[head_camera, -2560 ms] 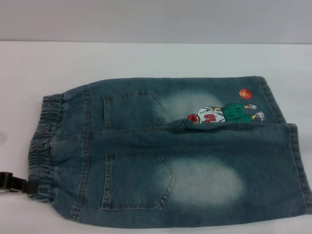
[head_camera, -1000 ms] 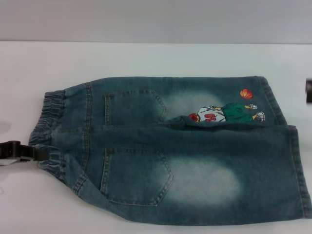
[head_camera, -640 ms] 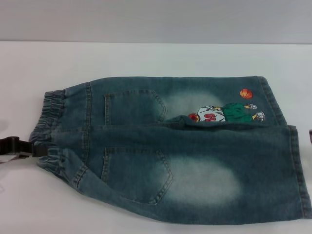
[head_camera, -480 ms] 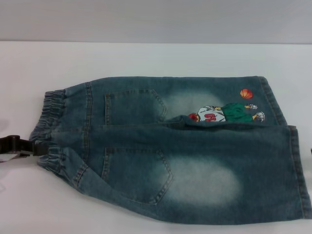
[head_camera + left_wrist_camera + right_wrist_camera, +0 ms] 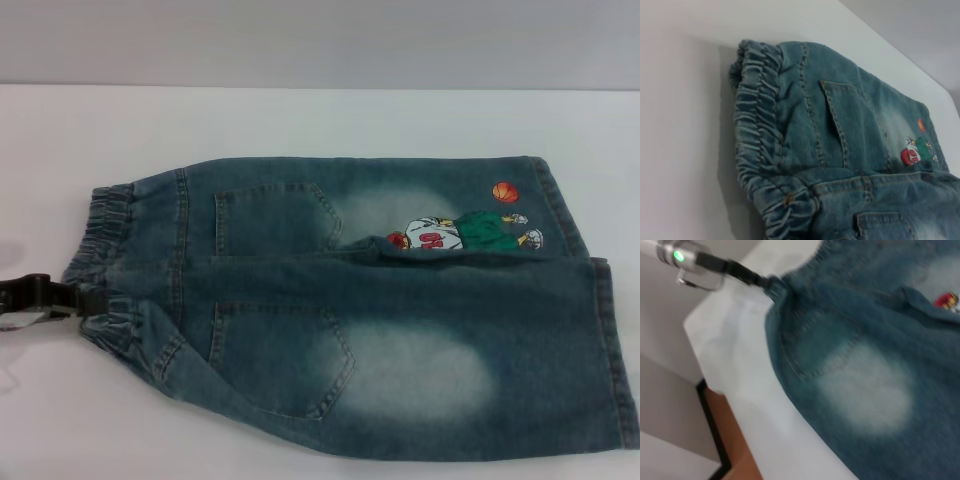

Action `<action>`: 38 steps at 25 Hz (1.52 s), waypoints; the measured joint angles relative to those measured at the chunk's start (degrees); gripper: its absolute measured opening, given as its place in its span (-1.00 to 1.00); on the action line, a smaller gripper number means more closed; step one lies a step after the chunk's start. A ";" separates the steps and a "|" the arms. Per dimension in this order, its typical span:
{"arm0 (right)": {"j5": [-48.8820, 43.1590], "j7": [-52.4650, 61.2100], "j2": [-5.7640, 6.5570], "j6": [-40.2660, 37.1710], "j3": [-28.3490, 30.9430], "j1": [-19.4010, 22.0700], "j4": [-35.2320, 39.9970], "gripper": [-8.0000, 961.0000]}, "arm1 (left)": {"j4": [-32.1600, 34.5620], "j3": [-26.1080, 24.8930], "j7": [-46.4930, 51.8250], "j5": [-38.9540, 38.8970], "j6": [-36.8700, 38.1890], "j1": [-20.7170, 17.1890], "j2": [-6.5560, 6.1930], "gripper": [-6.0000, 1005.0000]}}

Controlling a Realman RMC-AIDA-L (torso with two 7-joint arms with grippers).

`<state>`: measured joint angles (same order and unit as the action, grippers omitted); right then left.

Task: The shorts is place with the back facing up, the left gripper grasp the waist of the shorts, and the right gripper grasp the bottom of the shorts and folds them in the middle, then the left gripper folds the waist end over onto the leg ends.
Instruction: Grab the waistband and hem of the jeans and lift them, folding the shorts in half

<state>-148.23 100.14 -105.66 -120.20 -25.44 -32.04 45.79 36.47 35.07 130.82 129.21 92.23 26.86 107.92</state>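
Note:
Blue denim shorts (image 5: 380, 300) lie back side up on the white table (image 5: 300, 120), elastic waist (image 5: 100, 250) to the left and leg ends (image 5: 610, 350) to the right. My left gripper (image 5: 85, 300) is at the waist's near half, shut on the gathered band, and the near waist corner is drawn up off the table. The left wrist view looks along the bunched waist (image 5: 760, 145). In the right wrist view the left gripper (image 5: 762, 282) pinches the waist, with the near leg (image 5: 865, 385) filling the picture. My right gripper shows nowhere.
A cartoon basketball print (image 5: 460, 232) sits on the far leg near its hem. The table's near edge (image 5: 735, 405) runs close to the shorts, with brown floor (image 5: 740, 460) below it. A grey wall stands behind the table.
The left gripper has moved away from the near edge along the waist, pulling the near waist corner inward and up. A dark shape at the right edge has dropped out of view.

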 joint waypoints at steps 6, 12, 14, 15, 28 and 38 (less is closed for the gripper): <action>-5.40 0.32 -0.16 1.85 0.03 -0.28 0.00 0.21 | 0.00 0.00 0.03 0.22 -0.29 0.14 0.20 -0.91; -8.53 2.33 -0.45 3.77 -1.44 0.00 -0.20 0.21 | 0.00 0.00 0.16 0.30 -0.39 0.13 0.20 -0.91; -9.42 3.41 -0.62 4.59 -2.53 0.15 -0.09 0.21 | 0.00 0.00 0.31 0.32 -0.39 0.12 0.20 -0.91; -9.99 3.85 -0.65 5.02 -2.81 0.17 -0.09 0.21 | 0.00 -0.01 0.37 0.32 -0.39 0.12 0.19 -0.91; -11.53 4.85 -2.07 8.54 -5.37 -0.30 -0.81 0.21 | 0.00 0.06 0.75 0.35 -0.38 0.19 0.17 -0.91; -11.56 4.88 -3.48 11.24 -6.79 -0.31 -1.15 0.21 | 0.00 0.34 0.76 0.34 -0.31 0.21 0.17 -0.91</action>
<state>-159.79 105.03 -109.14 -108.96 -32.22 -32.35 44.64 36.47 35.42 131.57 129.55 91.92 27.07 108.10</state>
